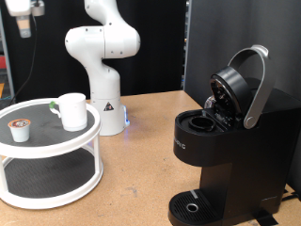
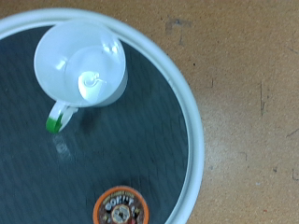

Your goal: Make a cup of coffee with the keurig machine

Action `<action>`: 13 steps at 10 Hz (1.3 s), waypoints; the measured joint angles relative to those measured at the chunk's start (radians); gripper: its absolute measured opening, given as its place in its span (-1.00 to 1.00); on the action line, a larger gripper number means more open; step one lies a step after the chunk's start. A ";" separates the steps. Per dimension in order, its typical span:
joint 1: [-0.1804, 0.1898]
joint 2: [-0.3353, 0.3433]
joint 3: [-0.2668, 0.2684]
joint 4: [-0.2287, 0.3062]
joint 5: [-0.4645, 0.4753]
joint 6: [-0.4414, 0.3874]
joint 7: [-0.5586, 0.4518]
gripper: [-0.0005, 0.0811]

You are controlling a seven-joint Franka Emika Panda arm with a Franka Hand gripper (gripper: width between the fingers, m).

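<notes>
A white Franka arm stands at the back of a wooden bench (image 1: 141, 141), its base (image 1: 105, 108) just behind a two-tier round white stand (image 1: 47, 155) at the exterior view's left. The gripper (image 1: 23, 19) hangs high in the exterior view's top left corner, above the stand and touching nothing; it is too dark and small there to tell whether the fingers are spread or pressed together, and they do not show in the wrist view. On the stand's dark upper shelf sits the cup (image 1: 72, 110), a plain white mug standing upright toward the shelf's right side in the exterior view. The wrist view looks straight down into the cup (image 2: 81, 63), showing its pale interior and a handle that carries a green tinge at its edge. A small coffee pod (image 1: 19, 128) with a brown printed top rests on the same shelf, well apart from the cup, toward the exterior view's left; it also appears at the edge of the wrist view (image 2: 121, 206). The keurig machine (image 1: 221, 155) stands at the exterior view's right, black and boxy, with its grey-handled lid (image 1: 240, 85) raised and the pod chamber (image 1: 202, 121) open to view. The drip tray (image 1: 193, 205) at its foot holds no cup.
</notes>
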 joint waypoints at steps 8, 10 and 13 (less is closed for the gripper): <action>-0.006 0.081 -0.072 0.013 -0.076 0.074 -0.085 0.99; -0.004 0.081 -0.073 0.007 -0.070 0.067 -0.098 0.99; -0.009 0.080 -0.075 -0.070 -0.079 0.142 -0.100 0.99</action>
